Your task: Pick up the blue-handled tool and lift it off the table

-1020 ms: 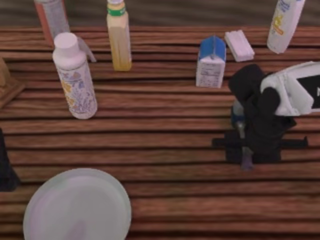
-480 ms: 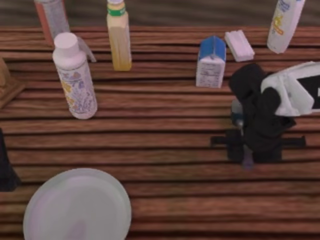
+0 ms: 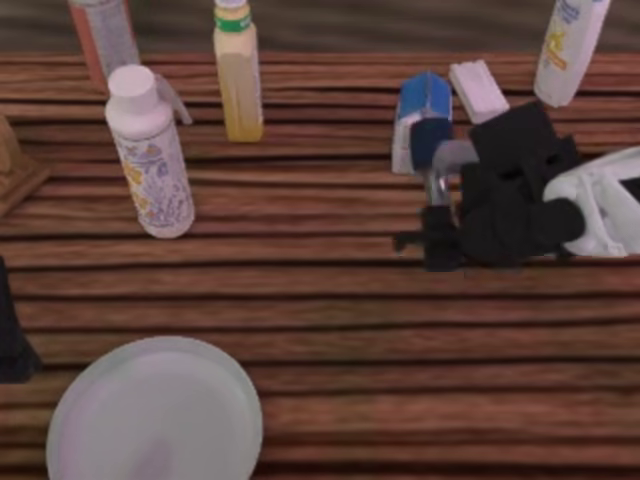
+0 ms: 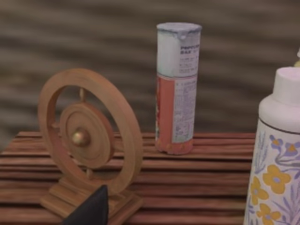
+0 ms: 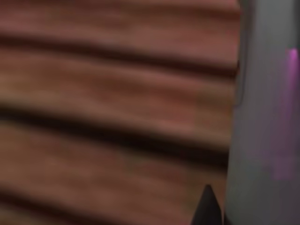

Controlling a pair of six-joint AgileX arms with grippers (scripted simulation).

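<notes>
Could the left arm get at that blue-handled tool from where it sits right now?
Probably not. The left gripper sits parked at the table's far left edge, while the blue-handled tool is already clamped in the right gripper across the table, by the milk carton.

Blurred brown wooden table (image 5: 117, 108) with dark grain stripes; purple-streaked grey cylindrical tool shaft (image 5: 262, 131) close by; black fingertip (image 5: 207, 211) beside it.
</notes>
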